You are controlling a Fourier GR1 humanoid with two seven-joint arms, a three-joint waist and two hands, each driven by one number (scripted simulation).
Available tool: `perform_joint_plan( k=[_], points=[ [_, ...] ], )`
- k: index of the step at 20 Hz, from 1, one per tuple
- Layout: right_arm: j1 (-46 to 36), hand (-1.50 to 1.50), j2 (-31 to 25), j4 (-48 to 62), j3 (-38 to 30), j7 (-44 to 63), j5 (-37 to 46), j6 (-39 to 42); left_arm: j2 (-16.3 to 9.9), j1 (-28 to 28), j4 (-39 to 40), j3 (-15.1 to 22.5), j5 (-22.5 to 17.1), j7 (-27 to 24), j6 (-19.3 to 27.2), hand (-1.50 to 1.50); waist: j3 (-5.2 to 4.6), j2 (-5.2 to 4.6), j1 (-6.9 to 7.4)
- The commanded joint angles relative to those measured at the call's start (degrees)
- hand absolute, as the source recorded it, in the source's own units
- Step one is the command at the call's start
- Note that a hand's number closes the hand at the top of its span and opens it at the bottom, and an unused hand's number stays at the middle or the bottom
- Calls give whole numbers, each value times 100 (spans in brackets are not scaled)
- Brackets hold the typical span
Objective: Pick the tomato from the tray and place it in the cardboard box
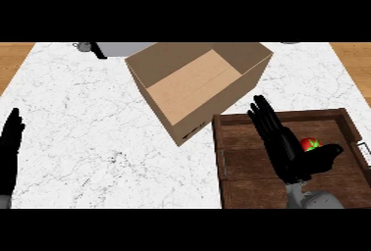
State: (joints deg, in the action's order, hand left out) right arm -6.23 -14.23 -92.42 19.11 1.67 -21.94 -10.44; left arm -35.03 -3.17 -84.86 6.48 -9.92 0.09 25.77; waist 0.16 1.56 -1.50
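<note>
A red tomato (309,144) with a green stem lies in the dark wooden tray (246,162) at the lower right. My right hand (282,147) hovers over the tray, fingers straight and pointing away from me, thumb spread to the right just below the tomato. The tomato sits in the gap between fingers and thumb, partly hidden by them. The open cardboard box (196,83) stands tilted at the upper middle, its near corner beside the tray's far left corner. My left hand (10,142) rests at the left edge, fingers straight up.
A grey pot (119,48) with a black handle shows at the far edge, behind the box. The white marble counter (87,147) stretches left of the tray and box. Wood flooring shows past the counter's sides.
</note>
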Motion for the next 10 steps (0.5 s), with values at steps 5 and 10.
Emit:
perform_joint_plan(
  k=[5,10],
  points=[
    [81,-150,-1874,463,-1465,-692,-1319,2878,-282,522,493,-26,356,172,-235,0,2,-194,32],
    [81,-150,-3184,484,-802,-2010,1704,2775,-160,401,486,162,300,279,-339,0,24,-220,30]
  ],
)
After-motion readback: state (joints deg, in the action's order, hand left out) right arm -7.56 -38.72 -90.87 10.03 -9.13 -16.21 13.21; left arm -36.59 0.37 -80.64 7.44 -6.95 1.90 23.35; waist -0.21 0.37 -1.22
